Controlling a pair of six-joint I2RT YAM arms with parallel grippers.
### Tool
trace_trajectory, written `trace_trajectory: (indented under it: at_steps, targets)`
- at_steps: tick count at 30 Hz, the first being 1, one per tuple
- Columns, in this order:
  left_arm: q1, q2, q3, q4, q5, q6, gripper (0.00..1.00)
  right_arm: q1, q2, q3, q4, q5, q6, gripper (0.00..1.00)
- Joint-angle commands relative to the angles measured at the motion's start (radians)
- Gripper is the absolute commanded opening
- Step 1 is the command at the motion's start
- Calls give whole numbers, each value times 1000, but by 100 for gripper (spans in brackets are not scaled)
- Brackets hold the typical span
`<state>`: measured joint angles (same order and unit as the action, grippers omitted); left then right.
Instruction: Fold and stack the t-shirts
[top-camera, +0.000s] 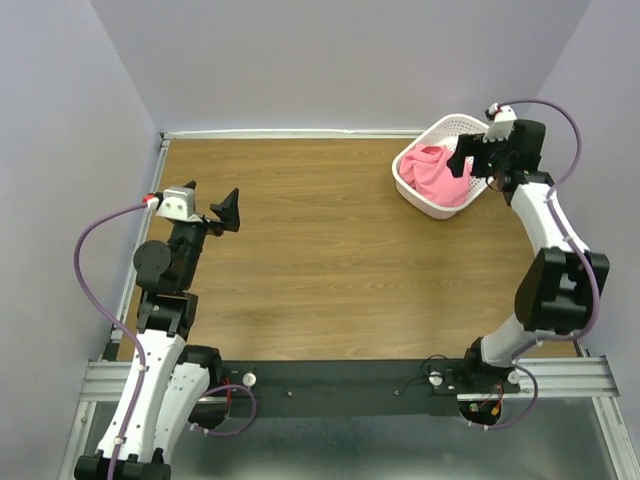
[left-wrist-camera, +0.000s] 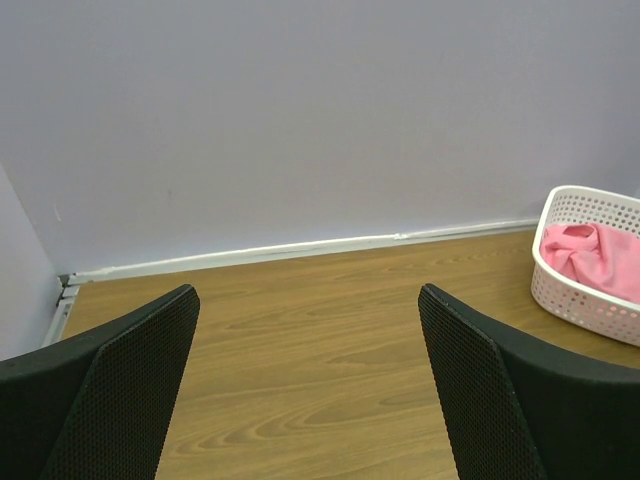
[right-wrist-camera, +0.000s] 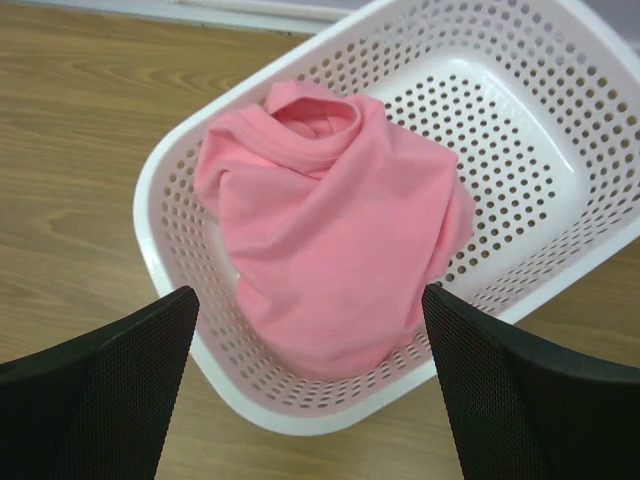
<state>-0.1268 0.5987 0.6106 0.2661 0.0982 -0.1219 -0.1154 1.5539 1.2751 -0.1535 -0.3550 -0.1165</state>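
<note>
While the pink t-shirt (right-wrist-camera: 330, 230) lies bunched inside the white basket (right-wrist-camera: 520, 90) at the far right of the table (top-camera: 300, 250), the right gripper (right-wrist-camera: 308, 295) hangs over it, jaws spread wide, holding nothing. The left gripper (top-camera: 212, 198), likewise spread and empty, is raised over the table's left side, well apart from the basket.

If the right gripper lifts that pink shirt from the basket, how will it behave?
Probably floppy: the pink shirt lies crumpled in soft folds, so it should drape and unfurl. The perforated basket looks light, so it might shift.
</note>
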Motion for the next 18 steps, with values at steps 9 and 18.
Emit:
trace_trajectory:
  at_steps: [9, 18]
  targets:
    - [-4, 10, 25, 13, 77, 1, 98, -4, 607, 591, -262, 97, 31, 100]
    - [-4, 18, 21, 15, 70, 5, 98, 63, 727, 739, -390, -39, -3, 0]
